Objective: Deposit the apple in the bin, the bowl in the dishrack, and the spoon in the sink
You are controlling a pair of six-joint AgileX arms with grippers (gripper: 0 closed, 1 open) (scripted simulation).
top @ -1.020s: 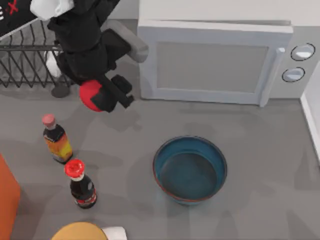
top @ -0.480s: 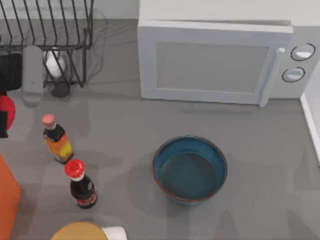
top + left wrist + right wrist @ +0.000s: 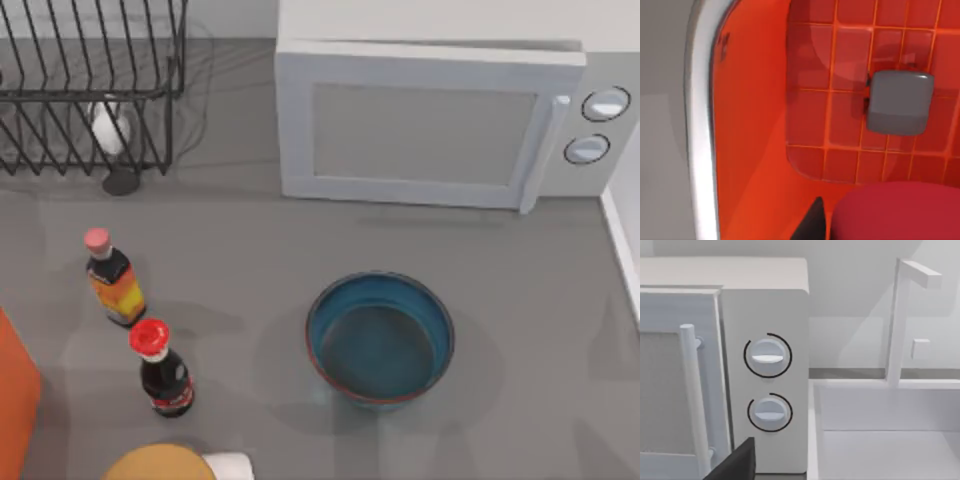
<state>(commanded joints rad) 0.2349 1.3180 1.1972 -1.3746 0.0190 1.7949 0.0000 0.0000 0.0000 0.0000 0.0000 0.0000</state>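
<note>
One apple (image 3: 895,212) seen close under left wrist camera, above orange bin (image 3: 750,125) with grid floor; grey block (image 3: 899,102) lies inside bin. Left gripper pinches apple. Bowl (image 3: 380,338) stands on table (image 3: 540,300) centre, before microwave (image 3: 430,125). Dishrack (image 3: 90,90) at far left corner. Sink (image 3: 885,430) seen beside microwave in right wrist view.

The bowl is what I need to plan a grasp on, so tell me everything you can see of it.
The bowl is wide, round and deep, teal-blue inside and out, with a thin reddish-brown rim. It looks like glazed ceramic. It stands upright and holds nothing, on the grey table in front of the microwave and to the right of the two bottles. Nothing touches it but the table.
</note>
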